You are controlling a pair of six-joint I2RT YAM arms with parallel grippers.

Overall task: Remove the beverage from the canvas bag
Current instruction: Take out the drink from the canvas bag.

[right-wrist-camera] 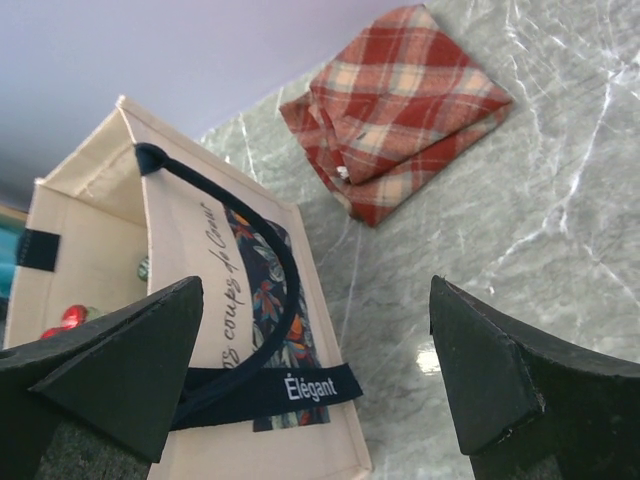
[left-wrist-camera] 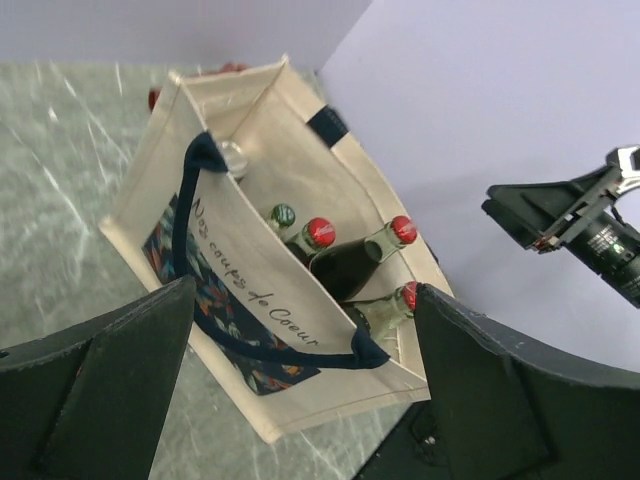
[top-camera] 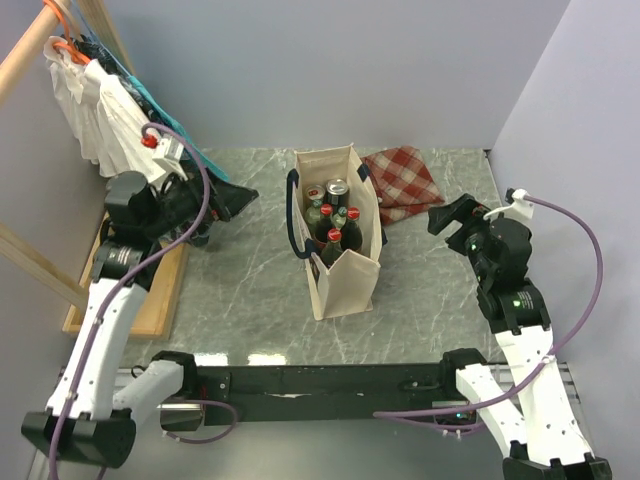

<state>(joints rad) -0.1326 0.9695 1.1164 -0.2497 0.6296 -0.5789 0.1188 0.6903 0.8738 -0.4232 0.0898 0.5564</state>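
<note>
The cream canvas bag (top-camera: 345,275) stands upright mid-table, its top open and its navy handles (top-camera: 292,210) hanging out to the sides. Inside are several beverage bottles (top-camera: 330,215) with red or green caps, and a can (top-camera: 337,188). In the left wrist view the bag (left-wrist-camera: 250,270) shows red-capped bottles (left-wrist-camera: 318,232) leaning together. My left gripper (top-camera: 240,200) hangs open, left of the bag and apart from it. My right gripper (top-camera: 445,215) is open to the right of the bag, clear of it. From the right wrist, the bag's printed side (right-wrist-camera: 190,250) lies below the open right gripper (right-wrist-camera: 317,290).
A folded red checked cloth (top-camera: 405,180) lies just behind and right of the bag. Garments hang from a wooden rack (top-camera: 100,110) at the back left, over a wooden board (top-camera: 150,290). Grey walls close in the back and right.
</note>
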